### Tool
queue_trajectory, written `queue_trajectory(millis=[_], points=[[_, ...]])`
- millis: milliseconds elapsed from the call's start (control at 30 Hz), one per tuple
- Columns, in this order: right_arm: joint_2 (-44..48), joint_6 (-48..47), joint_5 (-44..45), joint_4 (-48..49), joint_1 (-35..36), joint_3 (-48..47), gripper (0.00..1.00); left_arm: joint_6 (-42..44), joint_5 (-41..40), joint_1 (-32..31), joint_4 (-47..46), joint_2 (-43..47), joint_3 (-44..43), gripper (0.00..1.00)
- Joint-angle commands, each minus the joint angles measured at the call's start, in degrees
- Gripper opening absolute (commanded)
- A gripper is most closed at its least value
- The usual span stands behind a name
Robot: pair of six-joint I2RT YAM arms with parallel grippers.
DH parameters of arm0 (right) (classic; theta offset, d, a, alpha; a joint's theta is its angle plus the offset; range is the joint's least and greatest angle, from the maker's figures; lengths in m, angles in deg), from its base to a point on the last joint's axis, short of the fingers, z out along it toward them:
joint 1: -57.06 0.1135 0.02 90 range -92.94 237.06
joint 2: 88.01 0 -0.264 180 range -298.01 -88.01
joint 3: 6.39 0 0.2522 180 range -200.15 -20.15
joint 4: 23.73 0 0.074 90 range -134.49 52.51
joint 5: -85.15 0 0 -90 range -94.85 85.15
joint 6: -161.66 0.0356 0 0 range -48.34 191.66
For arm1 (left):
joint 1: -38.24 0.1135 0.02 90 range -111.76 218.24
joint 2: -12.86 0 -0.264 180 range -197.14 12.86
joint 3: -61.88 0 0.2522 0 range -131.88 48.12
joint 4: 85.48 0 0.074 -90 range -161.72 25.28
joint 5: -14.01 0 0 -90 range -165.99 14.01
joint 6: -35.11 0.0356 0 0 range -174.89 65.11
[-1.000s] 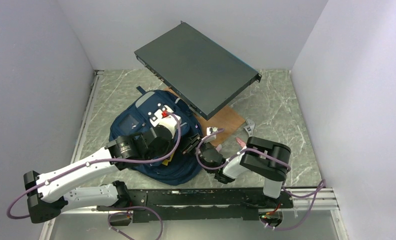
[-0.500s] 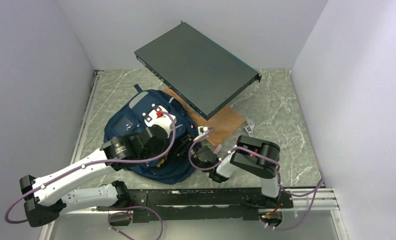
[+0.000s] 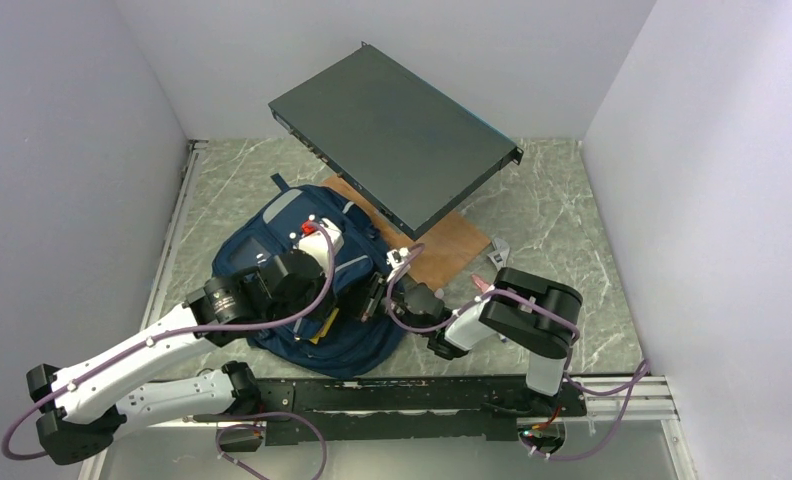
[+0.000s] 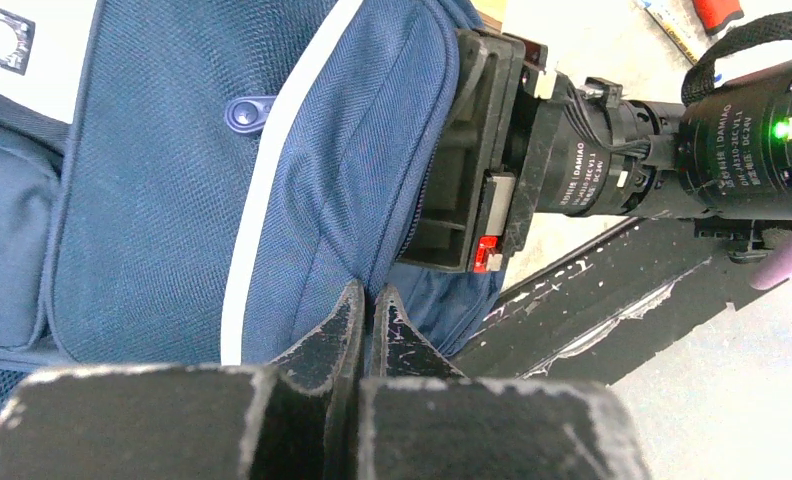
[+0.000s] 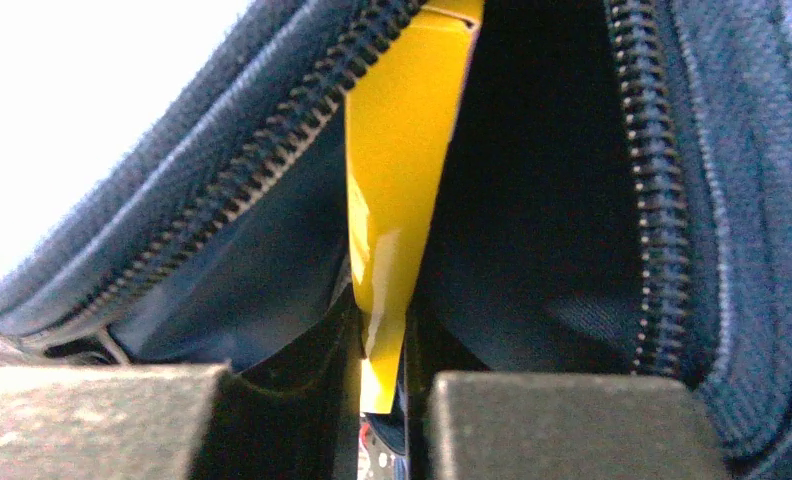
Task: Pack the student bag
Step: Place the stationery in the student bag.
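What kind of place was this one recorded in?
Probably a lab robot test cell: plain white walls box in a marble-patterned tabletop, and two arms are bolted to a black rail at its near edge.

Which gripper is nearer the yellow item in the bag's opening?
Right. The right gripper grips the yellow item inside the student bag; the left gripper is shut against its outer fabric.

Dark flat case (image 3: 397, 135) over wooden board (image 3: 450, 252); wrench (image 3: 498, 255).
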Motion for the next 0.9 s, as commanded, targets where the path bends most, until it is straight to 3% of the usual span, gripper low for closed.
queue_trajectory(millis=[0, 167, 300, 367, 533, 633, 867], points=[[0.52, -0.62, 3.88, 3.18, 0.22, -3.98, 0.08, -3.14, 6.58, -0.36, -5.72, 1.66, -2.15, 0.00], [-0.15, -0.84, 16.06, -0.21, 2.32, -5.55, 0.08, -4.30, 8.27, -0.36, -8.14, 3.72, -0.23, 0.00], [-5.70, 3.94, 13.42, 5.82, 2.61, -6.63, 0.14, -4.60, 7.21, -0.34, -7.68, 3.62, -0.40, 0.00], [-5.88, 4.16, 11.21, 3.96, 2.87, -6.65, 0.20, -4.63, 6.33, -0.26, -7.51, 3.70, -0.44, 0.00], [1.17, 2.46, 5.98, -4.05, 2.81, -0.78, 0.46, -4.96, 2.83, -0.10, -6.23, 4.65, -0.52, 0.00], [8.11, -0.52, 2.15, -13.34, 2.75, 2.52, 0.58, -4.81, 1.83, 0.13, -5.95, 5.68, -0.27, 0.00], [29.28, -13.12, -0.65, -53.06, 2.88, 1.40, 0.71, -4.83, 0.61, 0.62, -5.49, 6.12, 0.95, 0.00]])
